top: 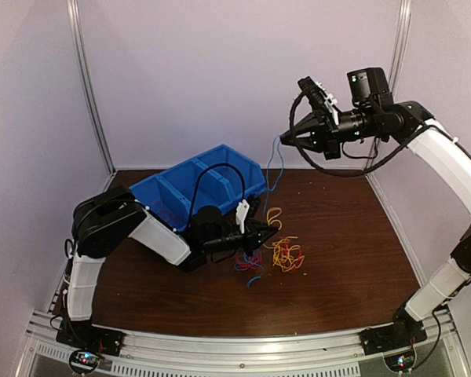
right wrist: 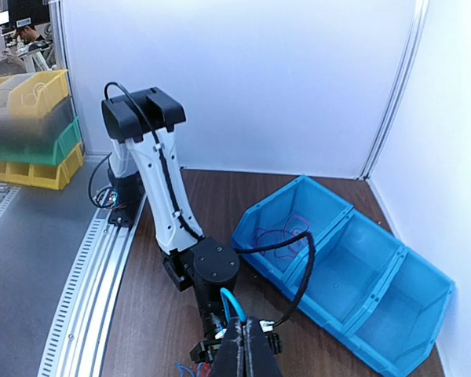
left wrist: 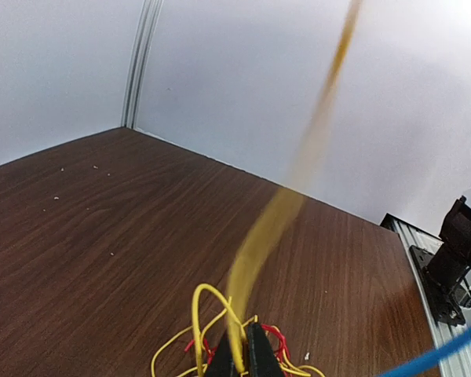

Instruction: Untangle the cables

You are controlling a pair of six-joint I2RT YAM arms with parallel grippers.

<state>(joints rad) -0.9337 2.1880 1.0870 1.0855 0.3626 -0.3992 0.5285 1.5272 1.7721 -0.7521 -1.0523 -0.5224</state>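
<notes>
A tangle of thin yellow and red cables (top: 286,255) lies on the brown table, with blue strands (top: 251,267) beside it. My left gripper (top: 259,236) is low at the pile and shut on a yellow cable (left wrist: 275,220), which rises blurred past the left wrist camera; its jaws (left wrist: 247,357) sit over yellow loops and red cable (left wrist: 276,339). My right gripper (top: 286,137) is raised high at the back and shut on a blue cable (top: 275,169) that hangs down to the pile. In the right wrist view the blue cable (right wrist: 229,302) loops out of the closed gripper (right wrist: 247,345).
A blue three-compartment bin (top: 220,169) stands at the back left behind the left arm; its end compartment holds thin purple wires (right wrist: 282,236). White walls enclose the table. Yellow and green bins (right wrist: 31,133) stand off the table.
</notes>
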